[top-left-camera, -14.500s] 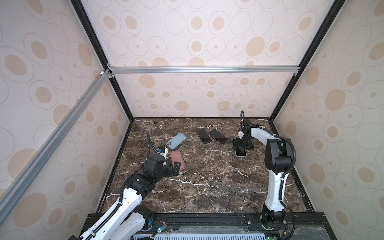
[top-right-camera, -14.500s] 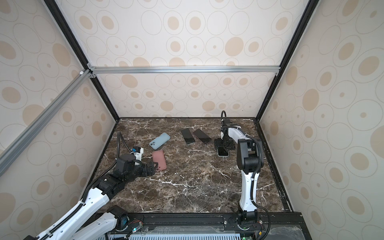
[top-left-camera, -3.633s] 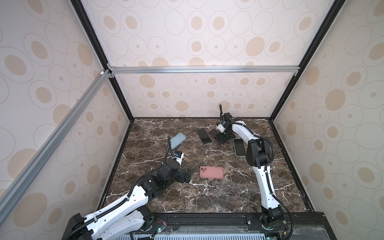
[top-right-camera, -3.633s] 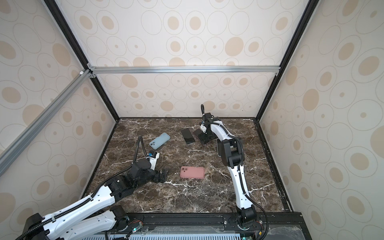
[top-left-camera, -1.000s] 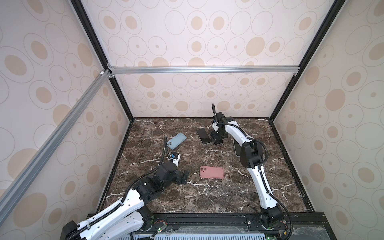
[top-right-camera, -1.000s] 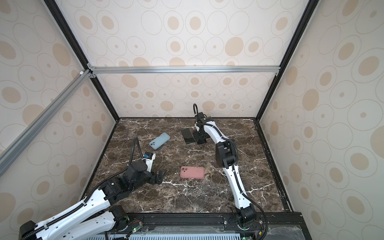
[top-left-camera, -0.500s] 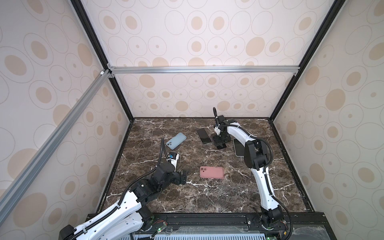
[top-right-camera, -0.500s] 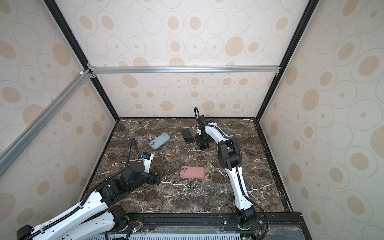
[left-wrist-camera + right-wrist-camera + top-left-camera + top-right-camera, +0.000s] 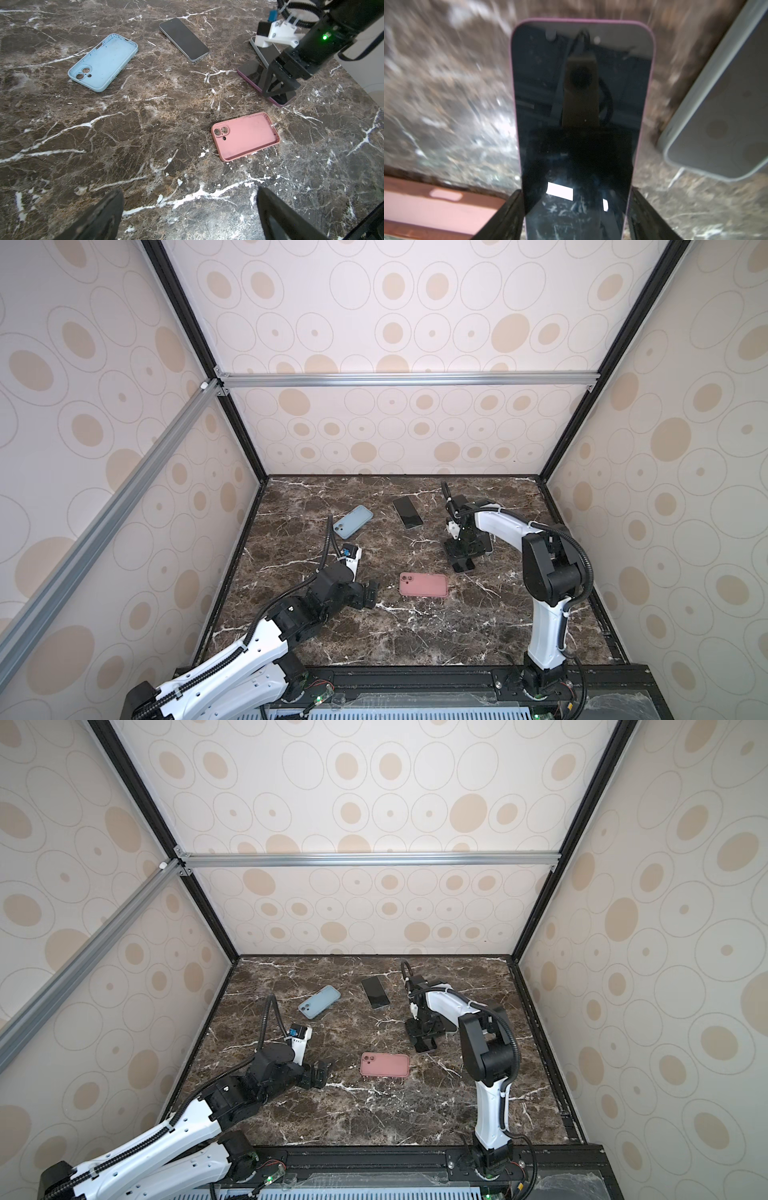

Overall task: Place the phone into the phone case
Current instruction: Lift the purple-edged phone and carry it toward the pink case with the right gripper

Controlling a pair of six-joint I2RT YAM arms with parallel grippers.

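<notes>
The right gripper point(image 9: 576, 209) clamped a purple-edged phone point(image 9: 579, 99) over the marble tabletop point(image 9: 145, 128). Its two black fingers point(image 9: 508, 218) pressed against the phone's long edges near one end. The dark screen faced up, and most of the phone's length ran out beyond the fingertips. Whether the phone was clear of the marble or resting on it could not be told. In both top views the same gripper point(image 9: 460, 558) point(image 9: 424, 1038) pointed down at the table, the phone's point(image 9: 464, 567) end showing past the fingertips.

The pink phone case point(image 9: 245, 136) lay flat on the marble, open side up. It was close by the right fingers but touched neither them nor the phone. It sat between the two grippers, ahead of the left gripper point(image 9: 190, 199). That gripper's fingers point(image 9: 108, 214) were spread wide, holding nothing and apart from the case.

A grey-edged phone point(image 9: 716, 124) lay face up just beside the gripped phone, on the far side of the right fingers from the pink case. A dark phone point(image 9: 184, 39) and a blue phone case point(image 9: 104, 62), open side up, lay farther off, well apart from both sets of fingers.
</notes>
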